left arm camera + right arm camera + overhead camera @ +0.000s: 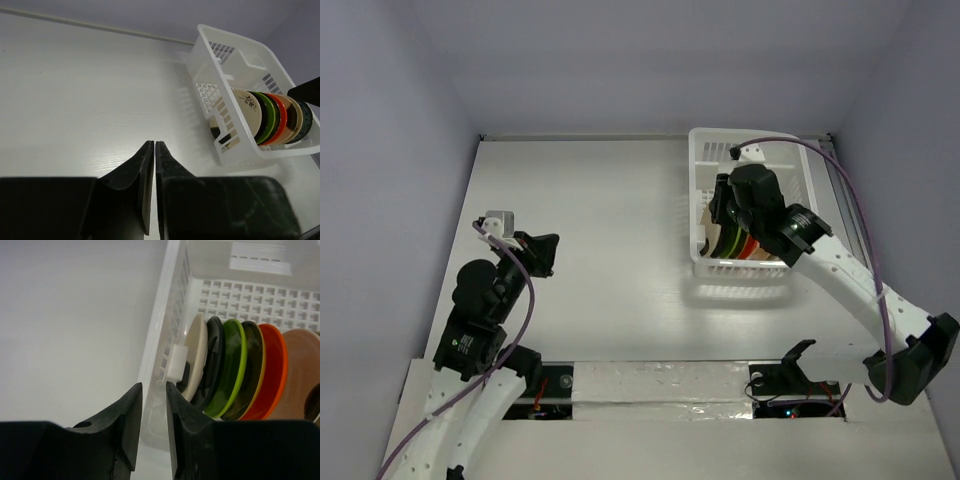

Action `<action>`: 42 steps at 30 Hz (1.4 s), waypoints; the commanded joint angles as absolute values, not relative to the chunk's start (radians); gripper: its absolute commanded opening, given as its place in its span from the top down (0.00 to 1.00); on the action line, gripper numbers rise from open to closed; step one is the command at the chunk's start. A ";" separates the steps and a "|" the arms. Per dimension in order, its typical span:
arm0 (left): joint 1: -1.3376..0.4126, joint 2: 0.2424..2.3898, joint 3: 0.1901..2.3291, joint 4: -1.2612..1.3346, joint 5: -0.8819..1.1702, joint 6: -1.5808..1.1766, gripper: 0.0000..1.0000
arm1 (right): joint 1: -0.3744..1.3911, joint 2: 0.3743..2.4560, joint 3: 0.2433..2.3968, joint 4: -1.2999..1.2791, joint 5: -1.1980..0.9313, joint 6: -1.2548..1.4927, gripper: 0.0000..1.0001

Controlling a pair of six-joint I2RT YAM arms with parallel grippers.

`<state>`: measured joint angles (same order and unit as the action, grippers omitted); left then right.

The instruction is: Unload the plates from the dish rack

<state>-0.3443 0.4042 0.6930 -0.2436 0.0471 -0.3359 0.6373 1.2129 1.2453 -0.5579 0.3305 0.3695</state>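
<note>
Left gripper [151, 145] low in frame, jaws pressed together, over white table [75, 100]. Rack [227, 34] upper right, set at angle. Plates [270, 117] stand on edge in row at its near end: cream with dark marking, dark, lime, orange-red, tan, dark patterned last. Black part [306, 91] juts in at right edge, just above last plate.

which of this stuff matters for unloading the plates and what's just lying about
For the job: plates, dish rack, right gripper.
Just there: table, shiny strip along its near edge, shut left gripper.
</note>
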 commanded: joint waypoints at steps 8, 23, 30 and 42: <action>-0.334 0.374 0.715 -0.216 0.029 -0.351 0.66 | 0.646 1.403 1.298 -0.612 0.526 0.388 0.69; -0.334 0.367 0.712 -0.215 0.034 -0.350 0.61 | 0.646 1.503 1.292 -0.626 0.624 0.419 0.74; -0.325 0.370 0.712 -0.212 0.038 -0.348 0.61 | 0.646 1.374 1.276 -0.598 0.614 0.402 0.74; -0.325 0.368 0.712 -0.212 0.040 -0.348 0.60 | 0.614 1.520 1.267 -0.557 0.627 0.380 0.74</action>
<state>-0.3313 0.3763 0.6930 -0.2520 0.0330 -0.3489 0.6342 1.5070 1.2610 -0.6022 0.6022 0.3985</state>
